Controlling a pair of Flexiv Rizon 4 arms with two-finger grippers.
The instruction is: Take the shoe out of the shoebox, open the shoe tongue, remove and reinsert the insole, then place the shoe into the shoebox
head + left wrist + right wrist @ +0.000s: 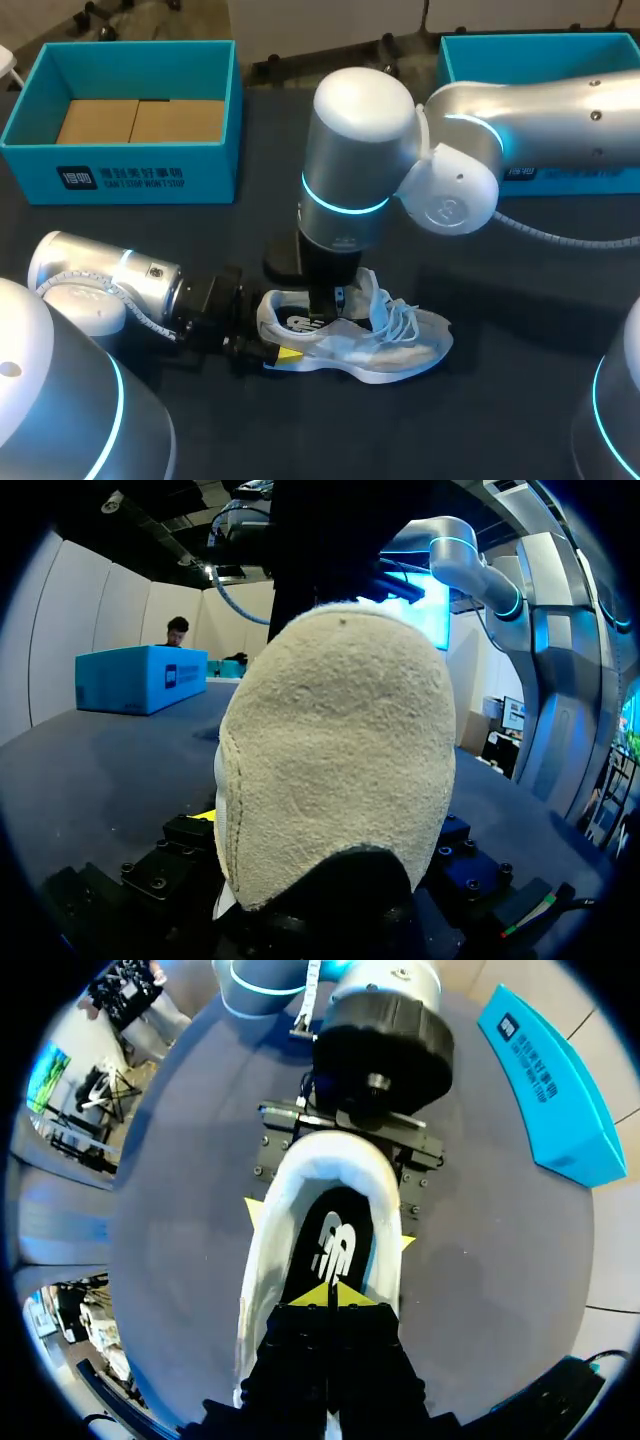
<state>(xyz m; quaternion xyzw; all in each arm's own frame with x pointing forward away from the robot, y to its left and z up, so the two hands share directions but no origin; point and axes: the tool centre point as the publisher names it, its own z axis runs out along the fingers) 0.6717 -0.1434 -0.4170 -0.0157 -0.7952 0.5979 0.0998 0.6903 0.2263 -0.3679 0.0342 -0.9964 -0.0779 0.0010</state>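
1. Dark tabletop [520, 300] under the shoe [400, 345], which sits on its sole, out of the box.
2. Teal shoebox [140, 175] well behind the shoe, open.
3. Left end effector [328, 1222] clamped on the shoe's heel, one yellow tip on either side.
4. Right end effector [330, 1295] down inside the shoe's opening, tips closed together on the insole [340, 1210]; cannot tell whether pinching it.
5. Insole flat inside the shoe.
6. Judged step: insole work, probably removal. Next move calls for a sure pinch at the insole's edge, then a lift up out of the shoe, heel held firm.
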